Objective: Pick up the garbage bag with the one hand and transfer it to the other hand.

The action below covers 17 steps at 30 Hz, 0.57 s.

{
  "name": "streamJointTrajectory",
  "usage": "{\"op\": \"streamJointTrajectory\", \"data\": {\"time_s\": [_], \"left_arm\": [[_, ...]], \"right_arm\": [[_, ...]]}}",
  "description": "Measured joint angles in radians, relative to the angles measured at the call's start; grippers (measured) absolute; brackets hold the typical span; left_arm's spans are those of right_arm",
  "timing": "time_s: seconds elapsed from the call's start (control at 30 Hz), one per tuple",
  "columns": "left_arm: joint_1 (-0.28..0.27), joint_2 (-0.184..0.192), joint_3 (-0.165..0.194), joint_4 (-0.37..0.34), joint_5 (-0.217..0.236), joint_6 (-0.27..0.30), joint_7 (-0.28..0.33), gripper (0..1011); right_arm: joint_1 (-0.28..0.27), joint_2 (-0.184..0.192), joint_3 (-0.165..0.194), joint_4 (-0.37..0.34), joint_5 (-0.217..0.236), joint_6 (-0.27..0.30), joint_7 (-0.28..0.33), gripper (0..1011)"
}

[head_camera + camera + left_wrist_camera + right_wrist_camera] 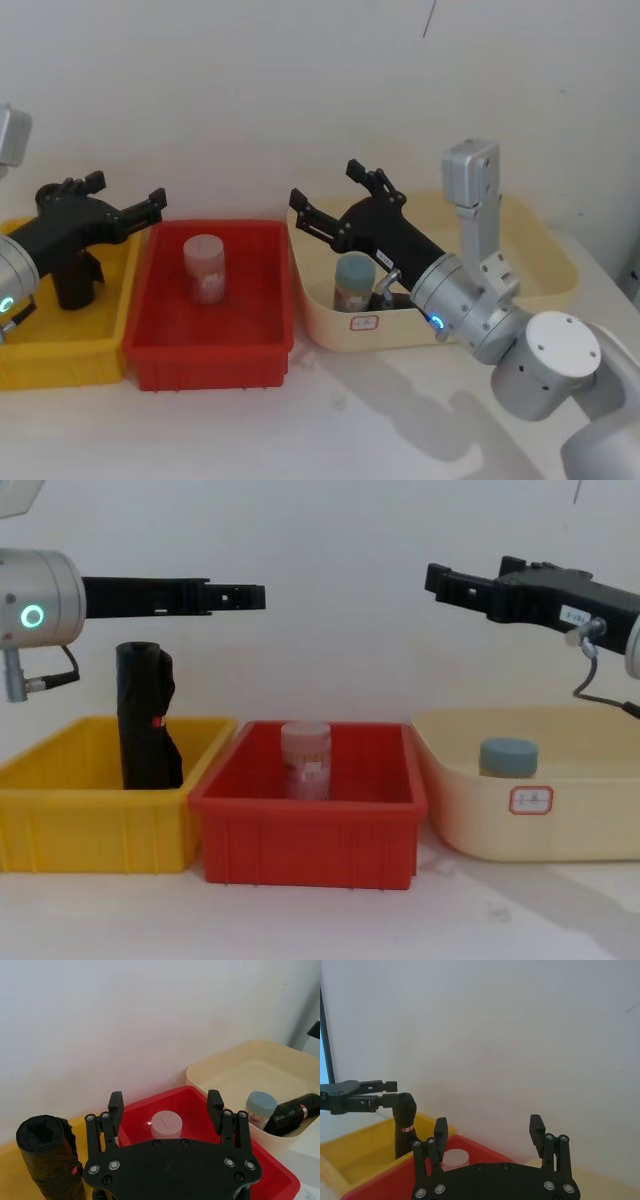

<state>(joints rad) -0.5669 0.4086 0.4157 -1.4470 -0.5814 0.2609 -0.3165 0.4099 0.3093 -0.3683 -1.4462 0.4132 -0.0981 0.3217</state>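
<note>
Two long black two-finger grippers are seen, studded with silver screws. The left gripper (250,596) is backed by a silver wrist (green ring light); the right gripper (440,582) carries a white sticker.

A plain white wall (300,90) fills the upper half of the head view and runs behind everything in the chest view, smooth and evenly lit. A thin dark line (429,18) marks it near the top, right of centre, in the head view. Across the bottom of the frame lies a white bench (330,420), matte, with soft grey shadows on its lower middle. In the right wrist view a dark vertical strip (324,1035) stands at the left edge, with a pale bluish patch beside it
</note>
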Motion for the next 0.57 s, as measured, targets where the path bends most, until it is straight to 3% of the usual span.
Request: {"op": "streamJointTrajectory", "data": {"time_s": [0.57], "left_arm": [[0.000, 0.000, 0.000, 0.000, 0.000, 0.000, 0.000, 1000]], "right_arm": [[-0.027, -0.009, -0.001, -0.031, -0.006, -0.016, -0.017, 999]]}}
